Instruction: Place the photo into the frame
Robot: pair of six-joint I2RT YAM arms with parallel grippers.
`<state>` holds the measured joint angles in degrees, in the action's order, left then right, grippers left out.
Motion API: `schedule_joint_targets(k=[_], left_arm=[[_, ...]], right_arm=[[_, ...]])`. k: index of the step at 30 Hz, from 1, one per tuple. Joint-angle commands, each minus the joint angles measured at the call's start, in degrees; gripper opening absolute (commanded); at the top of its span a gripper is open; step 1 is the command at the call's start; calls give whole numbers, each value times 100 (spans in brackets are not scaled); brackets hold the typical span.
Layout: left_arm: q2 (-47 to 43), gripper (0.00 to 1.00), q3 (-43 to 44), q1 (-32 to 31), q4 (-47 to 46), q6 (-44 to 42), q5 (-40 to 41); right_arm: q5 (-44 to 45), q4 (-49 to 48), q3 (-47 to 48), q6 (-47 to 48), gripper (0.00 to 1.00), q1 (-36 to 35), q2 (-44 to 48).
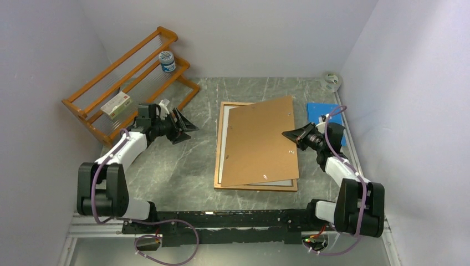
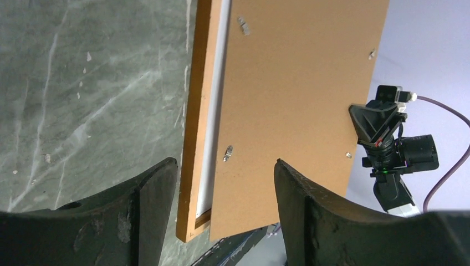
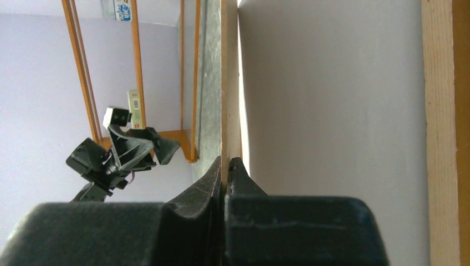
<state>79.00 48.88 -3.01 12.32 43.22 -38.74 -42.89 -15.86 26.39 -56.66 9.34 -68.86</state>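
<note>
The frame (image 1: 220, 145) lies flat mid-table, its light-brown rim also in the left wrist view (image 2: 194, 111). A white sheet (image 1: 224, 141) lies inside it; it looks like the photo's white back (image 3: 332, 111), and the printed side is hidden. The plain brown backing board (image 1: 260, 141) is held askew over the frame, its right edge lifted, and covers most of it. My right gripper (image 1: 292, 134) is shut on the board's right edge (image 3: 230, 83), its fingertips (image 3: 216, 166) pinching it. My left gripper (image 1: 185, 126) is open and empty, left of the frame and apart from it (image 2: 224, 183).
An orange wooden rack (image 1: 127, 83) stands at the back left with a jar (image 1: 167, 61) and a small box (image 1: 116, 104) on it. A blue sheet (image 1: 324, 119) lies behind the right gripper. A tape roll (image 1: 331, 81) sits in the back right corner.
</note>
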Motion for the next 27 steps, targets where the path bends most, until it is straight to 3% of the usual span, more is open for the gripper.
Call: schedule_joint_targets(k=[1,14,27], left_arm=[[287,69,-152,-114,-640,149,-263],[1522,68,72,-964,-1436,351,237],[2430,56,218,-1299,-2018,518,291]], right_arm=[[-397,-1365,-71,106,0,-15,-268],[-712,-3788,-332,-395,0,-99,-1310],[-409,-4178,-529,-312,0,-117,-1890]])
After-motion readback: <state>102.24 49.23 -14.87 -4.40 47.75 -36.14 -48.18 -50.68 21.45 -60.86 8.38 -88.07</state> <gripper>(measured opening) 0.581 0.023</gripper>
